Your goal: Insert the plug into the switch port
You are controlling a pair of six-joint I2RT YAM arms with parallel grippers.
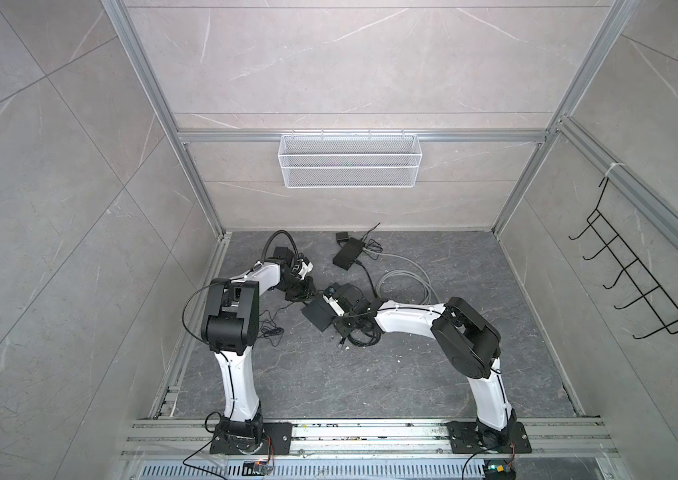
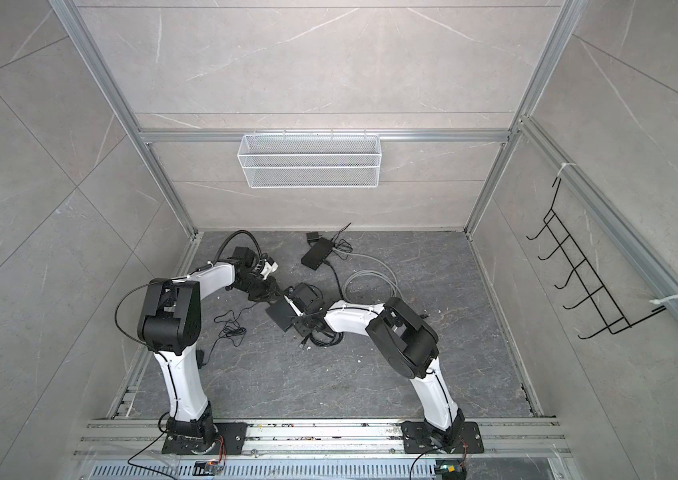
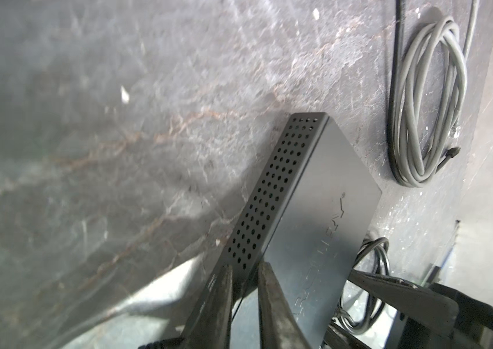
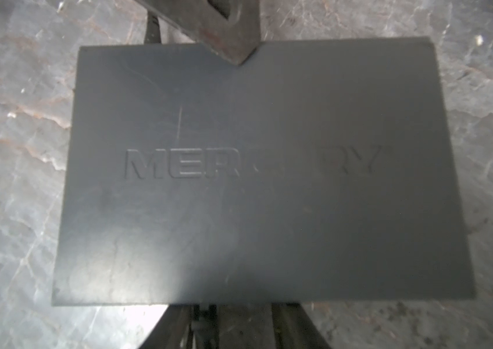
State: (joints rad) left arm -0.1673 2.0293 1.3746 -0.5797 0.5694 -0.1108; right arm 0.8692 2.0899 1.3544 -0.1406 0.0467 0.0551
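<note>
The black switch (image 1: 317, 318) (image 2: 281, 316) lies mid-floor, with raised lettering on its top (image 4: 254, 181) and a perforated end face (image 3: 269, 187). My left gripper (image 1: 309, 297) (image 2: 277, 295) (image 3: 245, 272) is shut on that end, one finger on top (image 4: 227, 39) and one underneath. At the opposite long edge, my right gripper (image 1: 332, 322) (image 2: 298, 320) (image 4: 231, 306) stands open, its fingertips hidden under the edge. A dark, blurred plug (image 4: 204, 320) with its cable sits between those fingers, at the edge. The port is hidden.
A second black box (image 1: 347, 254) with cables and a small adapter (image 1: 342, 237) lies at the back. A grey cable coil (image 1: 404, 284) (image 3: 429, 102) lies to the right, a black cable tangle (image 1: 360, 336) under the right wrist. A mesh basket (image 1: 350, 160) hangs on the back wall.
</note>
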